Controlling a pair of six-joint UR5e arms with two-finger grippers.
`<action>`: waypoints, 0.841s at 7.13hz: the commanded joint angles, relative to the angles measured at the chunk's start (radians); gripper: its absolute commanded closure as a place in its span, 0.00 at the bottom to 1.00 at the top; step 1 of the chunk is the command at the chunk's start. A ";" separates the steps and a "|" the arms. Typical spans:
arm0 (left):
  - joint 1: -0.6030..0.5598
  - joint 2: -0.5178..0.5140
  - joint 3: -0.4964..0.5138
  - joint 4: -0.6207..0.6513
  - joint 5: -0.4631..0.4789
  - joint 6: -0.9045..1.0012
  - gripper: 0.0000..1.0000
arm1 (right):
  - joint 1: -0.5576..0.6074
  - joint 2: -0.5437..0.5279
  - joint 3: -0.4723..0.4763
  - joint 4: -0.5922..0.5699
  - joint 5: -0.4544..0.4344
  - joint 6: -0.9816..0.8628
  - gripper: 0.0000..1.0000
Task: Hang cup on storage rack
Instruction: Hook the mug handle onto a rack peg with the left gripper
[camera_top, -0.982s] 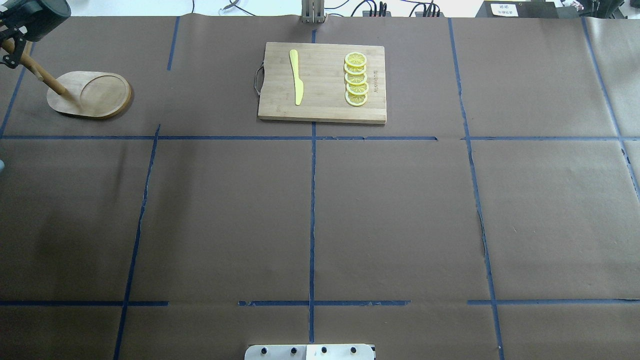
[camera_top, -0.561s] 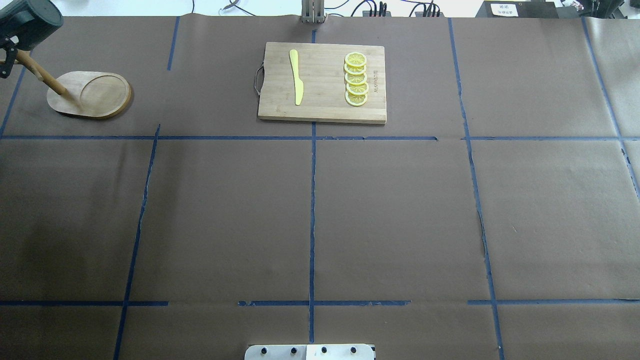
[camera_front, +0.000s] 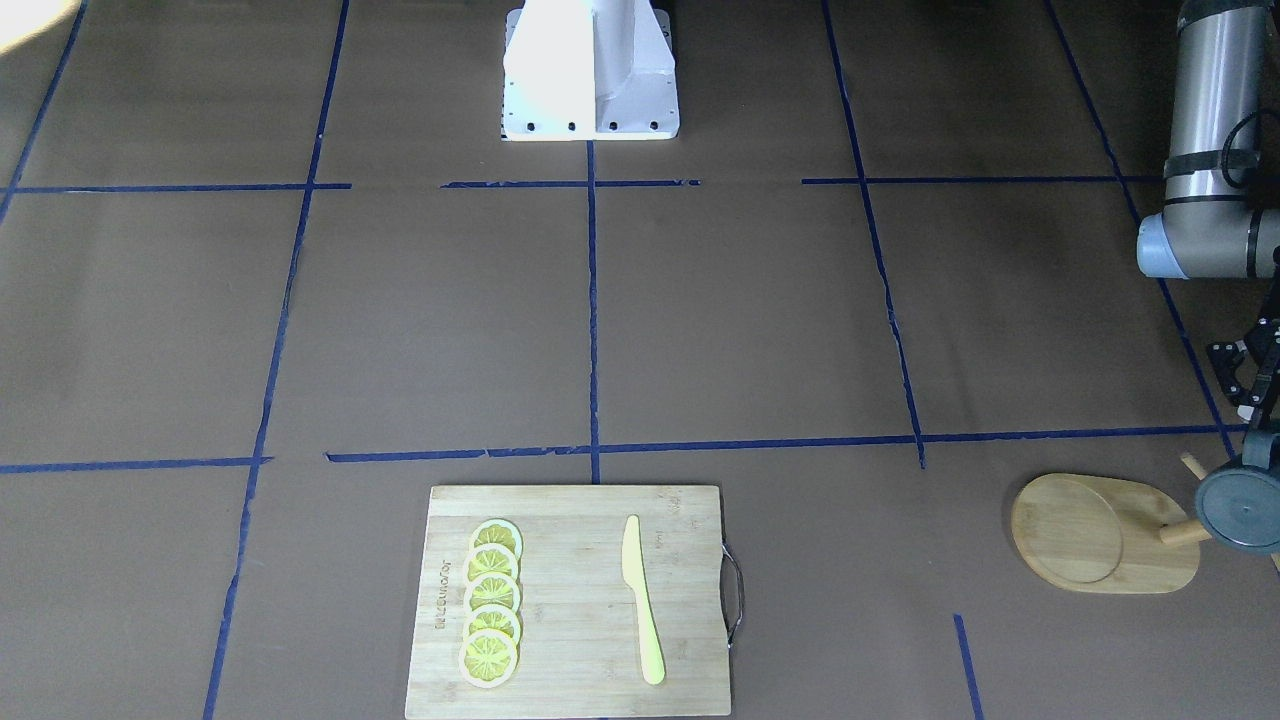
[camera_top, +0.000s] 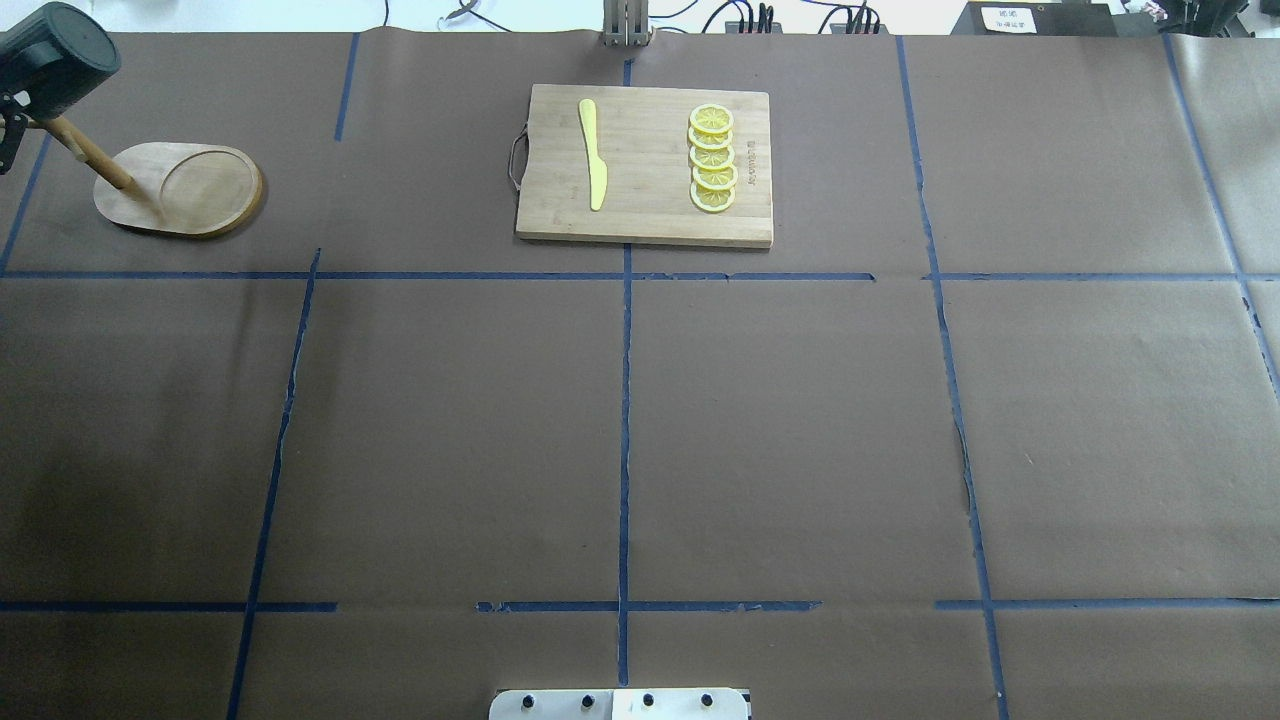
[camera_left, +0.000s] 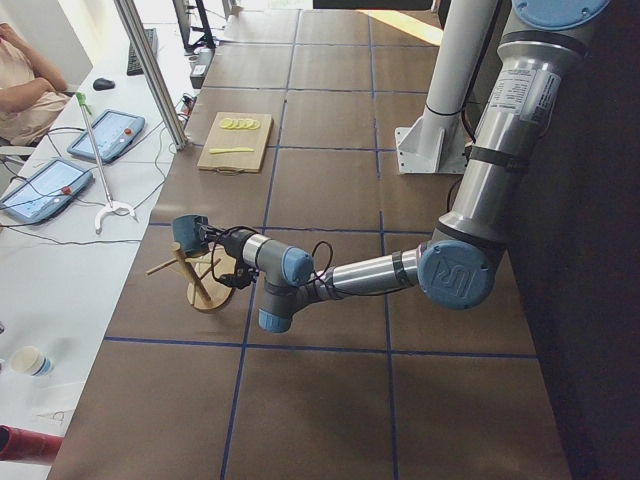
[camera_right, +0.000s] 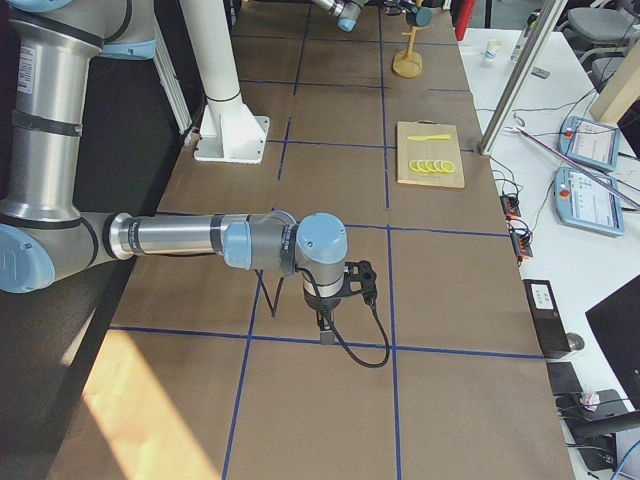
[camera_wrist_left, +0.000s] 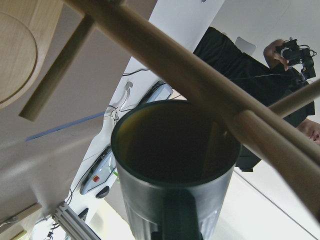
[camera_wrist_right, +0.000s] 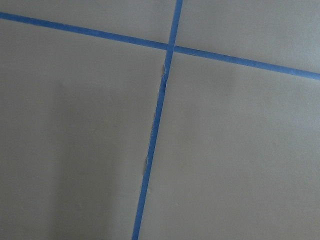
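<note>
The cup (camera_top: 60, 55) is dark blue-grey and hangs in the air at the top of the storage rack, at the table's far left. The storage rack (camera_top: 190, 190) is a bamboo stand with an oval base, a post (camera_top: 90, 155) and thin pegs. In the left wrist view the cup (camera_wrist_left: 175, 165) shows its mouth close up, and a peg (camera_wrist_left: 210, 95) crosses its rim. I cannot tell whether the handle sits over a peg. My left gripper (camera_front: 1252, 425) is shut on the cup (camera_front: 1243, 510). My right gripper (camera_right: 327, 330) hangs low over bare table; I cannot tell if it is open.
A bamboo cutting board (camera_top: 650, 225) with a metal handle lies at the far middle. It carries a yellow knife (camera_top: 593, 150) and several lemon slices (camera_top: 712, 160). Brown paper with blue tape lines covers the table. The robot's base (camera_front: 590, 70) stands at the near edge.
The cup and my left gripper have shifted a little left and toward the robot at the rack's top. The gripper has slid almost out of the overhead view's left edge.
</note>
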 joint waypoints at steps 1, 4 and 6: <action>-0.016 -0.001 -0.010 -0.001 -0.044 0.004 0.00 | 0.000 0.000 0.000 0.000 0.000 0.002 0.00; -0.103 0.093 -0.172 -0.003 -0.165 0.052 0.00 | 0.000 0.000 0.000 0.000 0.002 0.007 0.00; -0.105 0.230 -0.387 -0.003 -0.217 0.192 0.00 | 0.000 -0.001 -0.002 0.000 0.005 0.008 0.00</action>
